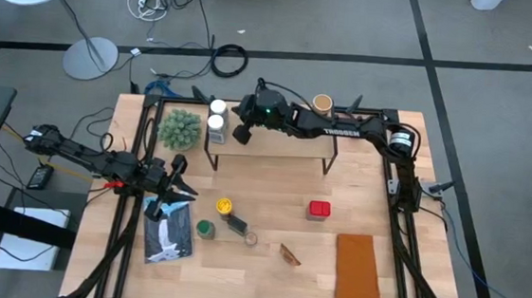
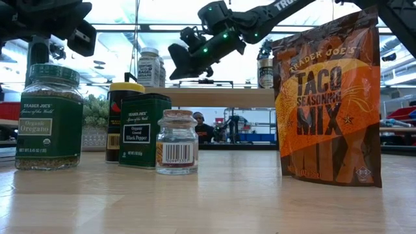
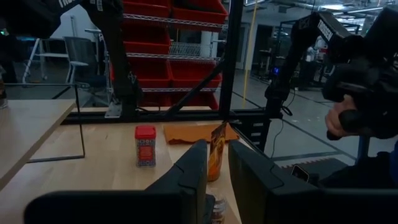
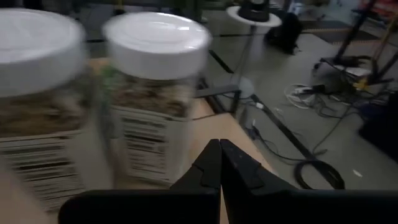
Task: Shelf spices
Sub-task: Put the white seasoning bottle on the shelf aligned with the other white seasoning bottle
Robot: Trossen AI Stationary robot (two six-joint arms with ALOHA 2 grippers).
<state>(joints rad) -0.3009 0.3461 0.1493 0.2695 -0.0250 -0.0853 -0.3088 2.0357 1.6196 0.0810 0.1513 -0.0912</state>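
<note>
Looks like three spices are up on the low light-wood shelf with black wire legs (image 1: 276,142), two white-lidded clear jars (image 1: 217,117) and a tan cylinder (image 1: 322,103), with the empty, pressed-together right gripper (image 1: 240,131) just beside the jars, while roughly six spices sit in front of the shelf near the slightly spread, empty left gripper (image 1: 183,188).

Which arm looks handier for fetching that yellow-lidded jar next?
Probably the left. Its claw hovers open just beside the yellow-lidded jar on the table, while the right claw is shut, up over the shelf near the two white-lidded jars.
</note>
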